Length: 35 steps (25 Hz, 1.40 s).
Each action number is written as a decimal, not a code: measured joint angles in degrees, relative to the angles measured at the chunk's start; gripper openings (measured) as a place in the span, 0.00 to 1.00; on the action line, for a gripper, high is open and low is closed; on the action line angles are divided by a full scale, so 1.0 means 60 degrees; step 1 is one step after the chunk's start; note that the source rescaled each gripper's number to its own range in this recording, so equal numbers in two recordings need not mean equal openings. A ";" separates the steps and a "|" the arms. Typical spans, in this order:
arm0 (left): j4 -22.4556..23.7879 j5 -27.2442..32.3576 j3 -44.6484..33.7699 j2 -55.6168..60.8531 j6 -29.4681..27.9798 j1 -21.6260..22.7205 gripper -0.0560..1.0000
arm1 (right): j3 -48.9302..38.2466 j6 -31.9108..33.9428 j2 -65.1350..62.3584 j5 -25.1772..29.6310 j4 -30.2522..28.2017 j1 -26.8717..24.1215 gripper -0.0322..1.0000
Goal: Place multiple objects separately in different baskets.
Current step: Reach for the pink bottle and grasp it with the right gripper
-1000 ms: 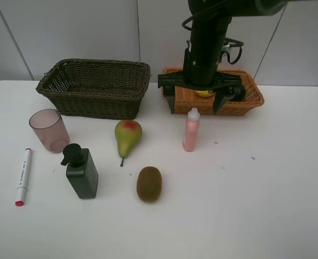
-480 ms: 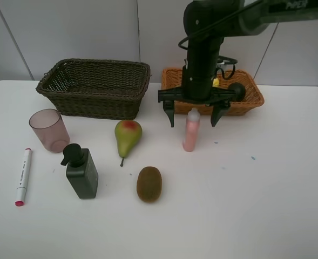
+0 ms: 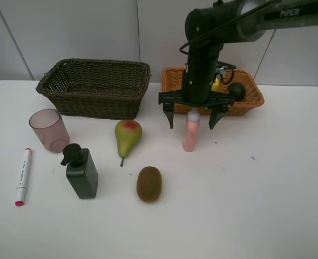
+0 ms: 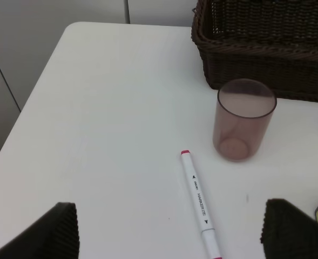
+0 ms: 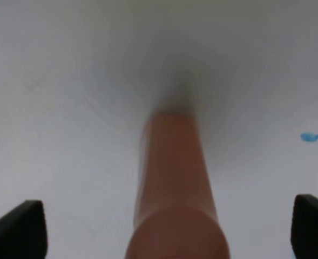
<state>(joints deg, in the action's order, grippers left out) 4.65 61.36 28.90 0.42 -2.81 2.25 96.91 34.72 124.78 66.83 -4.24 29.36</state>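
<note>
The pink bottle point(image 3: 190, 135) stands upright in front of the orange-tan basket point(image 3: 251, 101). My right gripper point(image 3: 190, 122) hangs open over the bottle's cap, one finger on each side, apart from it. The right wrist view looks straight down the bottle point(image 5: 172, 178) between the wide-set fingers point(image 5: 15, 226). A lemon point(image 3: 217, 83) and a dark green fruit point(image 3: 236, 90) lie in that basket. The dark brown basket point(image 3: 94, 105) holds nothing I can see. My left gripper point(image 4: 169, 221) is open, high up and well back from the marker point(image 4: 200, 202) and the mauve cup point(image 4: 244, 120).
On the table lie a pear point(image 3: 128, 135), a kiwi point(image 3: 149, 184), a dark pump bottle point(image 3: 81, 172), the cup point(image 3: 49, 130) and the marker point(image 3: 22, 176). The pear is a short gap left of the pink bottle. Bare table spreads to the right.
My right gripper has come straight down over the pink bottle's cap, still open. Nothing else moved.
</note>
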 joint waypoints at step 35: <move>0.0000 0.0000 0.0000 0.0000 0.0000 0.0000 0.90 | 0.0000 -0.0455 0.0432 -0.0127 0.0213 -0.0091 0.03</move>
<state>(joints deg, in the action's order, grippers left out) 4.65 61.36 28.90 0.42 -2.81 2.25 96.91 31.99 127.37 66.07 -2.97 28.81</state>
